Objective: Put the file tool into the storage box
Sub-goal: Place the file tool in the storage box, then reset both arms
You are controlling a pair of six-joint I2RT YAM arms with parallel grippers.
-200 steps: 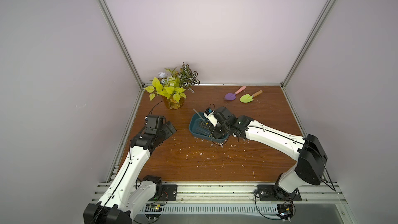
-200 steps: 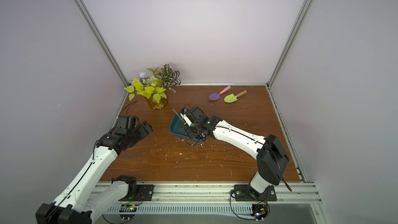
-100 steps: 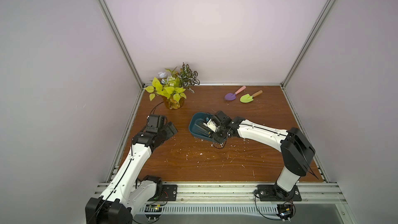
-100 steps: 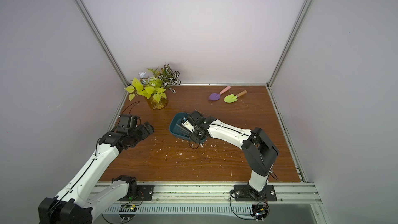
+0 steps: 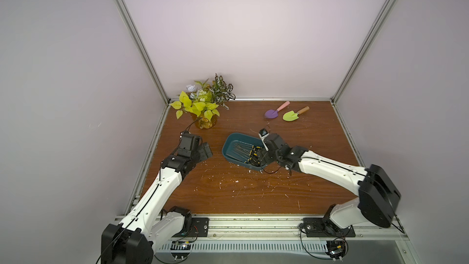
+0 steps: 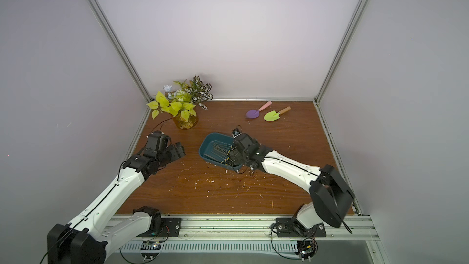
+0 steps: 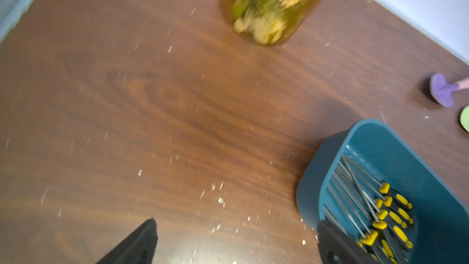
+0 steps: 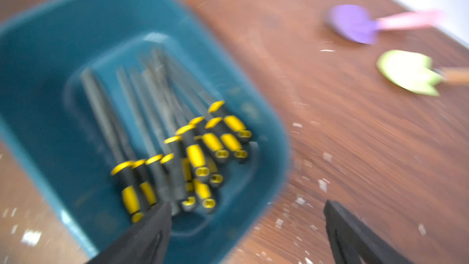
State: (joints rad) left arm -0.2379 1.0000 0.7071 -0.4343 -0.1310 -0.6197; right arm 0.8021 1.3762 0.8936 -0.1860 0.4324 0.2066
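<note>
Right end effector [image 8: 247, 205] spread wide and empty, straddling the box [image 8: 50, 46] wall. Files [image 8: 152, 102] lie inside the box, yellow-black handles [image 8: 195, 156] bunched at that end; any lettering too blurred to read. Left end effector [image 7: 236, 222] spread as well, hovering over the counter [image 7: 152, 97] beside the box.

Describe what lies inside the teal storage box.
Several files with yellow-and-black handles lie piled inside the storage box, handles at one end. Its floor beneath the pile is partly visible.
</note>
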